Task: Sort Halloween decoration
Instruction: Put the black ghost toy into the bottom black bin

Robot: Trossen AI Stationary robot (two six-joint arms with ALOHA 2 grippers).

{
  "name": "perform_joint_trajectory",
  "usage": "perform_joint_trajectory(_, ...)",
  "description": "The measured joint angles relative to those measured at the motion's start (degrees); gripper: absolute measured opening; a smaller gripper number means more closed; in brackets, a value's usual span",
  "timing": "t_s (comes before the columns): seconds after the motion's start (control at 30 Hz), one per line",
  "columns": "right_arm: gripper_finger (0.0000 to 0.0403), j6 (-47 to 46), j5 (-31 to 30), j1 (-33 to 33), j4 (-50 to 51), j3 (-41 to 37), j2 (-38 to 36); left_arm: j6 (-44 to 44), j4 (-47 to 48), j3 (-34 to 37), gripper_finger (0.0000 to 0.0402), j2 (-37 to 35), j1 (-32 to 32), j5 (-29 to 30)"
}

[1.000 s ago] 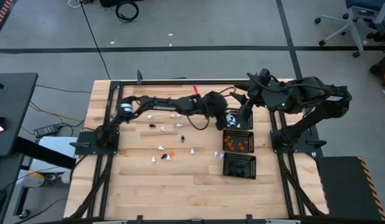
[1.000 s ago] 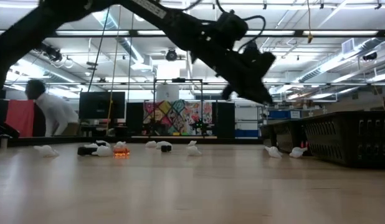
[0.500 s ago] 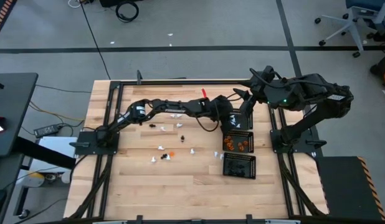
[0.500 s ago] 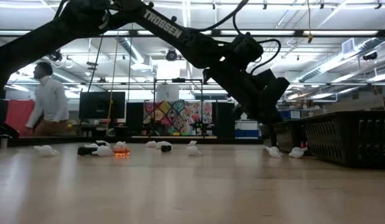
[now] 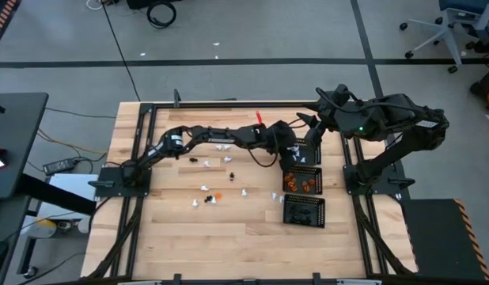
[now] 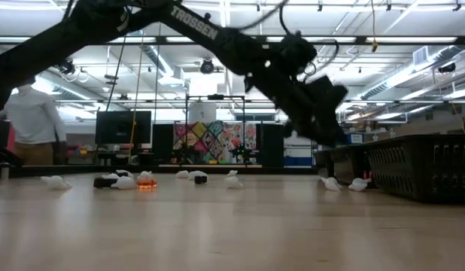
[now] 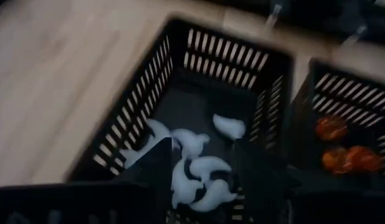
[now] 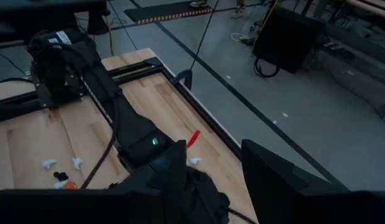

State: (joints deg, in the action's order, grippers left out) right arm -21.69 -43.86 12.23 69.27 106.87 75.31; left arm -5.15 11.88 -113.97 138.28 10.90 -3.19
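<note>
From the high view, the left arm stretches right across the wooden table (image 5: 173, 237) so its left gripper (image 5: 296, 150) hangs over the farthest of three black mesh trays (image 5: 304, 210) lined up by the right arm's base. My guess is it's there to drop a white piece in with the others. Loose trinkets (image 5: 215, 194) sit scattered mid-table, with two white ones right by the trays. The right gripper (image 5: 314, 134) waits just beside that same tray.

Low view: white pieces (image 6: 56, 181) and an orange one (image 6: 146, 183) dot the tabletop, small lumpy shapes. A person (image 6: 33, 124) stands far back.

Left wrist view: fingers (image 7: 152, 177) spread apart, nothing between them, right above the slotted tray (image 7: 180, 62) holding glossy white ghost-ish blobs (image 7: 199, 174). The next tray has shiny orange ones (image 7: 342, 155).

Right wrist view: its fingers (image 8: 174, 165) are apart too, empty, looking over the left arm.
</note>
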Motion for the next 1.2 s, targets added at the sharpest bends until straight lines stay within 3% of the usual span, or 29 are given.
perform_joint_trajectory(0.33,0.0158,-0.89,0.0,0.0,1.55,0.0,0.0,13.05,19.46,-0.04,0.0141,-9.24,0.11,0.49)
perform_joint_trajectory(0.53,0.0158,-1.19,-0.04,0.0,1.54,0.0,0.02,18.16,33.41,0.18,0.0125,-9.85,-0.05,-1.19)
perform_joint_trajectory(0.97,0.0158,-1.31,-0.02,0.13,1.49,0.0,0.02,19.68,41.06,0.39,0.0088,-11.89,-1.04,-3.9)
perform_joint_trajectory(1.07,0.0158,-1.31,-0.01,0.13,1.55,0.0,0.02,19.67,40.16,5.91,0.0075,-14.19,-2.61,-4.17)
perform_joint_trajectory(1.2,0.0158,-1.3,-0.02,0.13,1.58,0.0,0.02,15.88,32.04,20.35,0.0057,-21.09,-4.89,-4.26)
